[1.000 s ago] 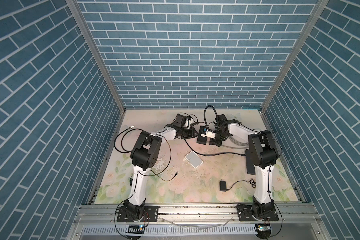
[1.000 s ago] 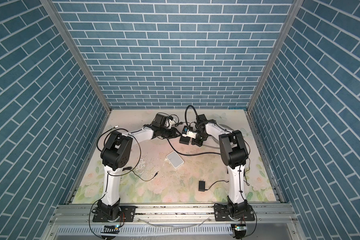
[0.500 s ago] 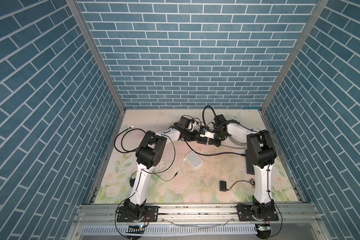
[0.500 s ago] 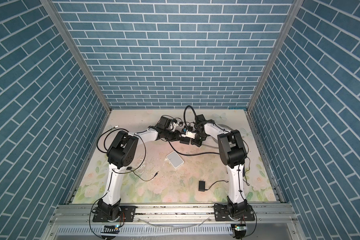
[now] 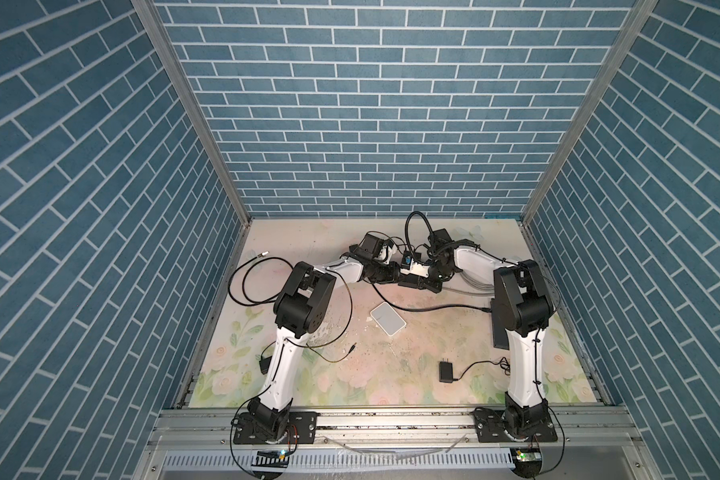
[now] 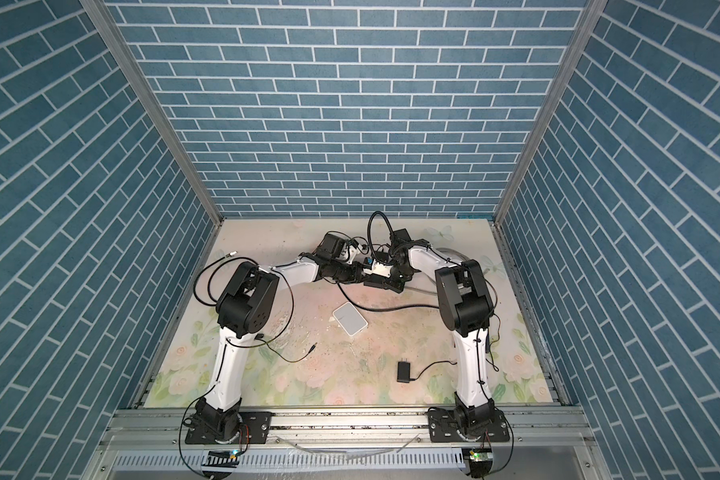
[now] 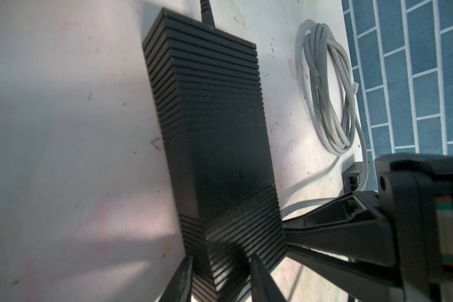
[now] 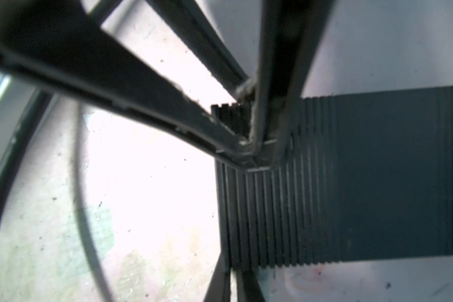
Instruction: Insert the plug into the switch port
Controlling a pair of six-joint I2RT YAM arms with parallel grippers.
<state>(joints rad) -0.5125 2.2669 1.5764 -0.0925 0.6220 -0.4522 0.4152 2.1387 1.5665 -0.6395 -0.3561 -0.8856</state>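
We saw a power brick (image 7: 215,130) flat on the tabletop (image 7: 76,130), one end clasped in the partly spread left gripper (image 7: 220,258). The right gripper (image 8: 251,150) stood at that end, tips nearly meeting; whether it held the plug, we couldn't tell.

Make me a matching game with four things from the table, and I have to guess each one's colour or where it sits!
Things:
1. flat box
2. coiled cable
3. wall charger
4. ribbed box

Colour or place:
A. grey
B. black, at the back
C. white
D. black, near the front

Pairs: 1-C, 2-A, 3-D, 4-B
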